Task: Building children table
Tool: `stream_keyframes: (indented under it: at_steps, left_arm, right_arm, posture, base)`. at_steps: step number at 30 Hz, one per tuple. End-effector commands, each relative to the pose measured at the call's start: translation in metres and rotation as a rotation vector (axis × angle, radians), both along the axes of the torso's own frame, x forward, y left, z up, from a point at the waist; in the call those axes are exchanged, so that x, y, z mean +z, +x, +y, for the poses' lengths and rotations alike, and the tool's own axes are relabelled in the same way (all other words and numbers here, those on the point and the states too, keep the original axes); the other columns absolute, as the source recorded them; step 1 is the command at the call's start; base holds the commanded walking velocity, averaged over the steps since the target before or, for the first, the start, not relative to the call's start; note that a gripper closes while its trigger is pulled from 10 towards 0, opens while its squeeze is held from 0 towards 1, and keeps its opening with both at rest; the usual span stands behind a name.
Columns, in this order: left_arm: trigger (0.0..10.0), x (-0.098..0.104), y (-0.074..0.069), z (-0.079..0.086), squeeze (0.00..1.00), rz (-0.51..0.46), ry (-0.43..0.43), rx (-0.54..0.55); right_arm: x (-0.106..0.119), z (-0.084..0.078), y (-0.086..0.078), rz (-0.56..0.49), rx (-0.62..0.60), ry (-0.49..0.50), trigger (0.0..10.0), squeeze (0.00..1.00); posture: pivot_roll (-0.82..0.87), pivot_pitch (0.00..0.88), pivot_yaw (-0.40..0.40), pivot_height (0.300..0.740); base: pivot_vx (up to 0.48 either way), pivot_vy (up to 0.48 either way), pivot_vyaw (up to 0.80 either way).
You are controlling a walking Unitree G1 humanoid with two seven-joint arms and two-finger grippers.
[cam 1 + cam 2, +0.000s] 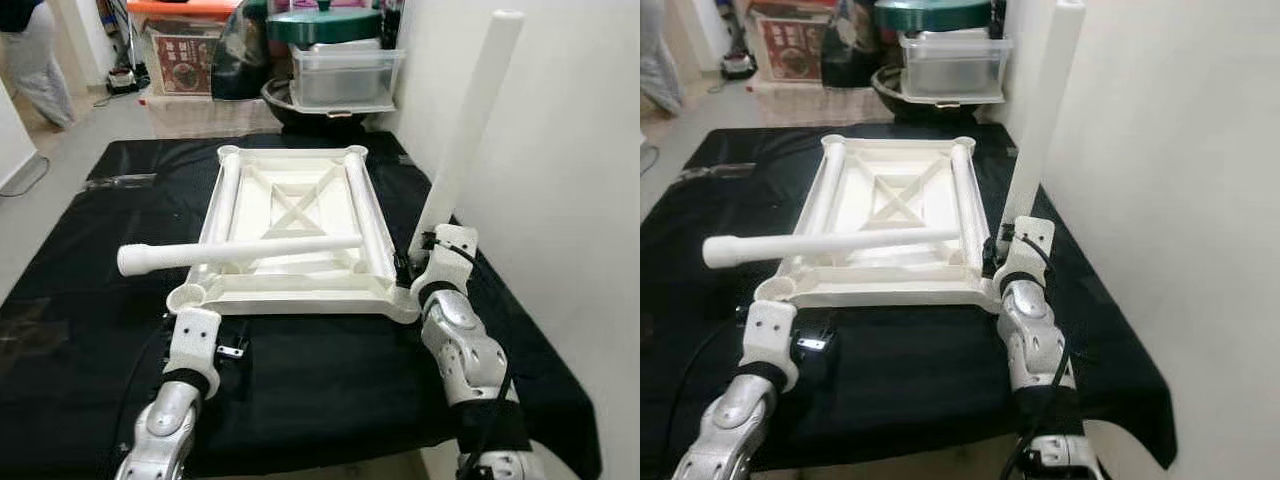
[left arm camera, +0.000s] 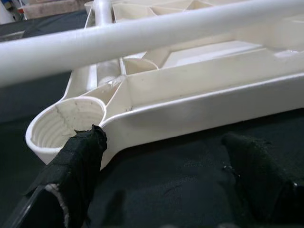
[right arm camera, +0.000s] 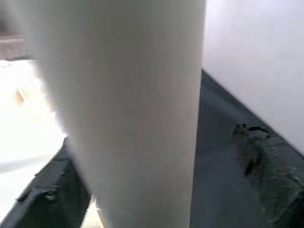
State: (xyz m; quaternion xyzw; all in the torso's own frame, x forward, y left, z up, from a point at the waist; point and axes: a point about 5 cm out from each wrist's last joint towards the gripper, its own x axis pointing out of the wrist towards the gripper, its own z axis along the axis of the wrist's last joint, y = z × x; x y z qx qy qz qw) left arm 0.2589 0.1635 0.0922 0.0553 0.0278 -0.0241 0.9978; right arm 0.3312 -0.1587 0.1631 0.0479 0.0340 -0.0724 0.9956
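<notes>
A white plastic table top (image 1: 300, 292) lies upside down on a black cloth (image 1: 90, 330). A loose white leg (image 1: 240, 252) rests across its near half. A second white leg (image 1: 465, 130) stands in the near right corner, leaning slightly right. My right gripper (image 3: 152, 161) straddles the base of this upright leg (image 3: 123, 104). It is open, with one finger against the leg and the other finger (image 3: 259, 156) a gap away. My left gripper (image 2: 171, 152) is open and low over the cloth, just before the empty near left corner socket (image 2: 64, 123).
A white wall (image 1: 560, 200) runs close along the right side. Behind the table top stand a clear storage box (image 1: 345, 75) on a dark bowl and a cardboard box (image 1: 185, 50). A person (image 1: 35, 60) stands at the far left.
</notes>
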Motion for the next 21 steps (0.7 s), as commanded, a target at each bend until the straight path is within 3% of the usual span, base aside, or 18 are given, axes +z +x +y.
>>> stream_keyframes:
  at_steps: [1,4,12,13,14,15,20,21]
  left_arm:
    - [10.0,-0.003,-0.002,0.002,0.00,0.011,0.015,-0.001]
    - [10.0,-0.002,-0.003,0.001,0.00,0.012,0.015,-0.005]
    - [10.0,-0.002,-0.004,0.001,0.00,0.013,0.019,-0.013]
    - [10.0,-0.001,-0.005,0.001,0.00,0.011,0.019,-0.013]
    - [10.0,-0.001,-0.005,0.001,0.00,0.011,0.019,-0.013]
    - [10.0,0.000,-0.006,0.002,0.00,0.008,0.019,-0.012]
    - [10.0,0.002,-0.008,0.003,0.00,0.006,0.018,-0.003]
    - [10.0,0.002,-0.009,0.004,0.00,0.005,0.018,0.003]
  right_arm:
    - [-0.003,0.000,-0.004,0.021,0.007,-0.007,10.0,1.00]
    - [0.002,-0.001,-0.021,0.005,0.076,0.009,10.0,1.00]
    - [0.004,0.004,-0.037,0.002,0.253,-0.032,10.0,1.00]
    - [-0.002,0.007,-0.041,0.038,0.311,-0.066,10.0,0.06]
    - [-0.002,0.007,-0.041,0.038,0.311,-0.066,10.0,0.06]
    - [-0.008,0.013,-0.046,0.079,0.399,-0.085,10.0,0.00]
    - [-0.020,0.026,-0.054,0.168,0.567,-0.071,10.0,0.00]
    - [-0.022,0.028,-0.053,0.186,0.609,-0.113,10.0,0.00]
  posture:
    - [-0.02,0.000,-0.044,0.740]
    - [-0.03,0.000,-0.039,0.740]
    - [-0.05,0.000,-0.029,0.740]
    - [-0.05,0.000,-0.027,0.740]
    - [-0.05,0.000,-0.027,0.740]
    - [-0.04,0.000,-0.028,0.740]
    - [-0.03,0.000,-0.031,0.740]
    - [-0.02,0.000,-0.031,0.740]
  base:
    - [0.000,0.000,0.00]
    - [0.000,0.000,0.00]
    - [0.000,0.000,0.00]
    - [0.000,0.000,0.00]
    - [0.000,0.000,0.00]
    - [0.000,0.000,0.00]
    - [0.000,0.000,0.00]
    - [0.000,0.000,0.00]
